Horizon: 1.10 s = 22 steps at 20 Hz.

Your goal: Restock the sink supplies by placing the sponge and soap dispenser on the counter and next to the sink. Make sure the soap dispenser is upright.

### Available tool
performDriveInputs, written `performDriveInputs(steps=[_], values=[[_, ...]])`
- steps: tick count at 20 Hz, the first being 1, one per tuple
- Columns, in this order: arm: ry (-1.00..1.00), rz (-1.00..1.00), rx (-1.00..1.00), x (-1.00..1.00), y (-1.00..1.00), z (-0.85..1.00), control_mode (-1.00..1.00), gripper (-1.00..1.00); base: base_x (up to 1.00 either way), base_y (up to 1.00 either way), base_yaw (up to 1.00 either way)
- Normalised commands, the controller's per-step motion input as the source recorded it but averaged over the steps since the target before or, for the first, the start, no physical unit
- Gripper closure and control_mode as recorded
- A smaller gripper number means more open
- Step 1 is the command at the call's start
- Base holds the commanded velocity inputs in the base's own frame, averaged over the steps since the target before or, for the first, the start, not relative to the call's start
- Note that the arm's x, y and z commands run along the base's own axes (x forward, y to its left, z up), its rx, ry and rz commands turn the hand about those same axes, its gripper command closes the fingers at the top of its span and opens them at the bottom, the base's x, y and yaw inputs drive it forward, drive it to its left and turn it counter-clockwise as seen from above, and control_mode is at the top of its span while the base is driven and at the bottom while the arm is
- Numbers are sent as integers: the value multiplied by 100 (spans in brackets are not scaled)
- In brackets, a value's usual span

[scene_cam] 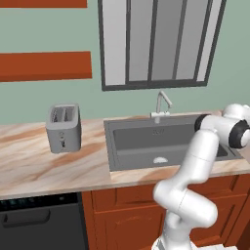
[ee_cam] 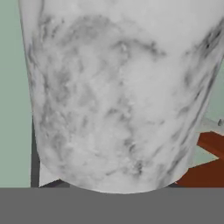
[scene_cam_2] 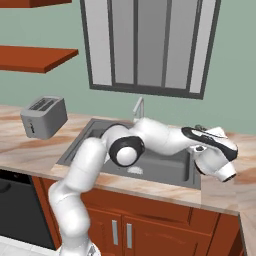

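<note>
A whitish, grey-veined round body (ee_cam: 118, 96) sits right against the hand camera and tapers toward the bottom of that view. It looks like the soap dispenser's bottle, but its pump top is hidden. My gripper (scene_cam_2: 194, 136) hangs over the counter (scene_cam_2: 220, 195) at the right end of the dark sink (scene_cam_2: 167, 170), and its fingertips are hidden in both the hand and right base views. The sponge is out of view. The sink (scene_cam: 146, 141) lies in the beige veined counter (scene_cam: 29, 156).
A grey toaster (scene_cam: 63, 128) stands on the counter left of the sink. The chrome faucet (scene_cam: 163, 103) rises behind the basin under the window. A dark appliance front (scene_cam: 39, 219) sits below the counter at left, and reddish shelves (scene_cam: 44, 66) hang on the wall.
</note>
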Motion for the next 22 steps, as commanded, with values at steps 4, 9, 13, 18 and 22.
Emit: performDriveInputs(steps=[4,9,13,18,22], values=[[5,-20,1,77,-68,0,-100,100,0,0,0],[1,-14,8,45,-89,-20,-100,100,0,0,0],[0,-10,8,8,-63,-63,-100,100,0,0,0],[-6,-5,8,-4,-40,-72,-100,100,0,0,0],[-13,-3,0,-4,-29,-47,-100,100,0,0,0]])
